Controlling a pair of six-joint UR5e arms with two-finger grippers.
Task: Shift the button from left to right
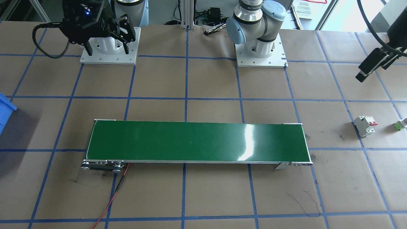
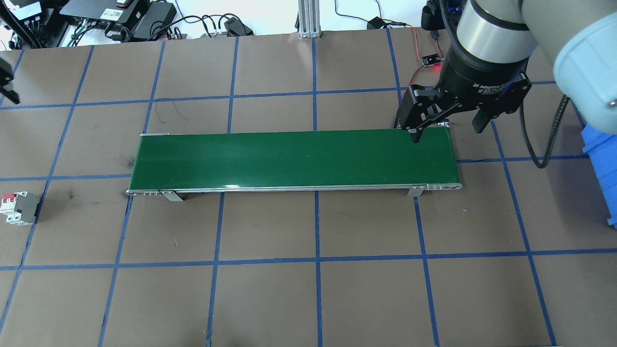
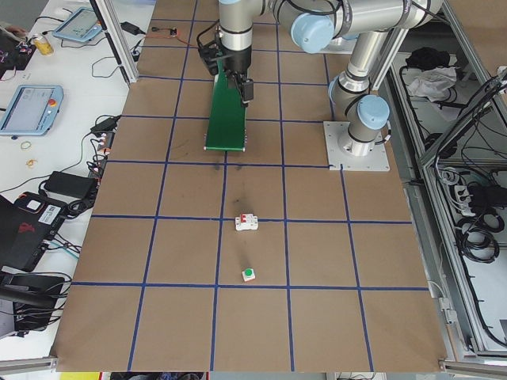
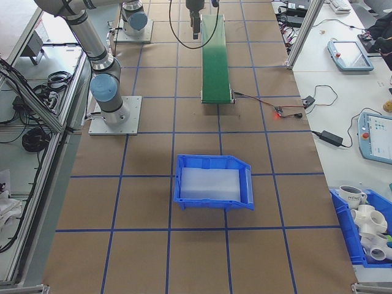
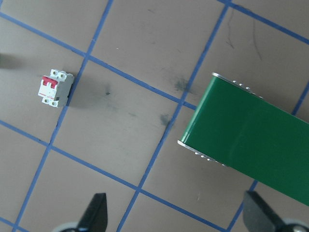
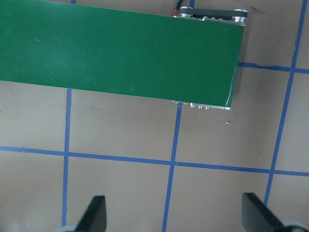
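We keep both sets of fingers wide open w/ nothing in them, since the job hasn't begun yet.

Our left fingers [image 5: 176, 215] hang high over the desk [image 5: 125, 121]. In the left wrist view the white breaker [image 5: 54, 88] w/ red levers sits up and to the left of them, and the green belt [image 5: 251, 135] ends up and to the right. The button [image 3: 249, 275] isn't in that view. In the left side view it sits on the desk past the breaker, well apart from the left fingers, on the far side from the belt. In the front view only an edge of it [image 1: 401, 124] shows, just beside the breaker [image 1: 365, 125]. We think it's there so the left arm can get it first.

Our right fingers [image 2: 446, 123] wait above the other end of the belt [image 2: 294, 156], prob. to catch the button when it rides over. The blue bin [image 4: 214, 182] sits further out on that side, maybe the drop spot.

Writing: the right wrist ring reads "2F Adaptive", the rest is too small to read.
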